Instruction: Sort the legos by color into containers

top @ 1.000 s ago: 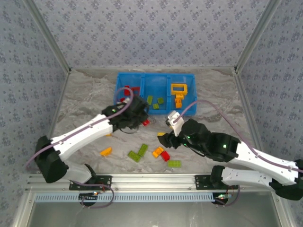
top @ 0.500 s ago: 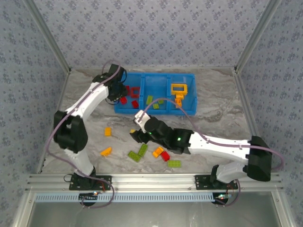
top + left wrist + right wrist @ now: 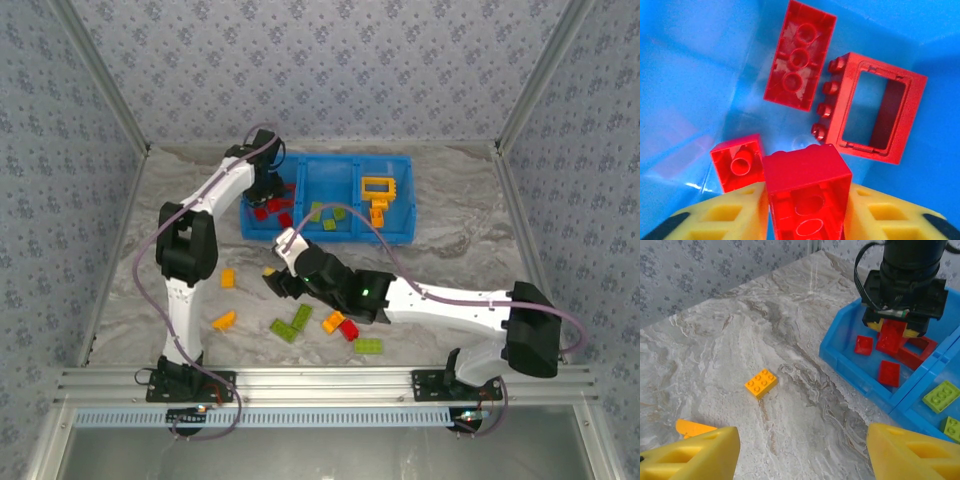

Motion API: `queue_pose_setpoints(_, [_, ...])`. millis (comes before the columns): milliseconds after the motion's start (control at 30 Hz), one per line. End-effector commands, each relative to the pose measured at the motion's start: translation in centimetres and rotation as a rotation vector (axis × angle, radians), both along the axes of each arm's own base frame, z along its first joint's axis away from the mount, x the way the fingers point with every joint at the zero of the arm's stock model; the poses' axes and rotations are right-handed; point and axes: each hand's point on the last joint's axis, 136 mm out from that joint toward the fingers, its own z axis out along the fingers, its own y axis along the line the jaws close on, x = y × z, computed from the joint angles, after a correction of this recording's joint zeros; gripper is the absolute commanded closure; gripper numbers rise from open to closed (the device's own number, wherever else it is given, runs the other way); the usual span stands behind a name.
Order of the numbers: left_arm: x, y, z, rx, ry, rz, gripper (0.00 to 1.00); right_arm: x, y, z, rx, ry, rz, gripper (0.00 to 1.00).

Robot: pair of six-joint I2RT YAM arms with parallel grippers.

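Note:
The blue tray (image 3: 325, 175) has three compartments. My left gripper (image 3: 807, 215) hangs over the left one, shut on a red brick (image 3: 807, 182) that is tilted with its hollow underside towards the camera. Beneath it lie a red frame (image 3: 875, 110), a long red brick (image 3: 800, 55) and a small red brick (image 3: 737, 162). My right gripper (image 3: 800, 450) is open and empty above the table, in front of the tray. An orange brick (image 3: 761, 383) lies just ahead of it. In the top view the left gripper (image 3: 268, 190) is at the tray and the right gripper (image 3: 272, 272) below it.
Green bricks (image 3: 318, 211) lie in the middle compartment and an orange frame (image 3: 378, 188) in the right one. Loose on the table near the front are orange (image 3: 224, 320), green (image 3: 292, 323), red (image 3: 349, 331) and another green brick (image 3: 368, 346). The left arm's cable loops above the tray.
The left arm has swung down to the tray's left compartment, carrying the red brick. The right arm has reached leftward across the table, with its jaws opening slightly.

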Motion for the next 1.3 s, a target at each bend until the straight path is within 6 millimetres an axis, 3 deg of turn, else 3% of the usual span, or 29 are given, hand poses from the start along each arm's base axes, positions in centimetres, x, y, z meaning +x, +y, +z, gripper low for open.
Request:
queue_pose_setpoints(0, [-0.5, 0.6, 1.7, 0.018, -0.006, 0.003, 0.48, 0.8, 0.9, -0.6, 0.027, 0.053, -0.037, 0.29])
queue_pose_setpoints(67, [-0.6, 0.6, 3.4, 0.007, -0.034, 0.004, 0.42, 0.9, 1.5, -1.5, 0.028, 0.084, -0.041, 0.29])
queue_pose_setpoints(200, [-1.4, 0.9, 7.7, -0.01, -0.106, 0.002, 0.41, 1.4, 2.5, -3.1, 0.043, 0.143, -0.061, 0.28])
queue_pose_setpoints(300, [-3.5, 2.5, 11.9, 0.004, -0.167, 0.026, 0.41, 2.1, 4.0, -4.5, 0.058, 0.225, -0.096, 0.26])
queue_pose_setpoints(433, [-8.7, 7.1, 19.1, 0.061, -0.328, 0.117, 0.37, 3.0, 7.3, -7.3, 0.027, 0.38, -0.151, 0.27])
queue_pose_setpoints(500, [-12.1, 9.2, 21.6, 0.058, -0.411, 0.151, 0.33, 3.4, 8.9, -8.6, 0.01, 0.438, -0.186, 0.27])
queue_pose_setpoints(600, [-17.4, 11.6, 23.4, 0.038, -0.504, 0.167, 0.3, 4.2, 10.4, -10.5, -0.022, 0.509, -0.257, 0.25])
queue_pose_setpoints(767, [-24.1, 12.9, 22.3, -0.054, -0.543, 0.134, 0.29, 5.3, 12.7, -13.8, -0.092, 0.559, -0.303, 0.21])
queue_pose_setpoints(933, [-28.8, 13.8, 18.4, -0.152, -0.541, 0.167, 0.3, 5.5, 15.0, -16.0, -0.139, 0.555, -0.261, 0.18])
queue_pose_setpoints(1100, [-31.6, 14.8, 16.4, -0.174, -0.538, 0.184, 0.33, 5.3, 15.5, -19.0, -0.229, 0.549, -0.267, 0.19])
queue_pose_setpoints(1267, [-32.3, 14.9, 16.1, -0.175, -0.526, 0.177, 0.34, 5.6, 15.8, -20.3, -0.243, 0.553, -0.27, 0.25])
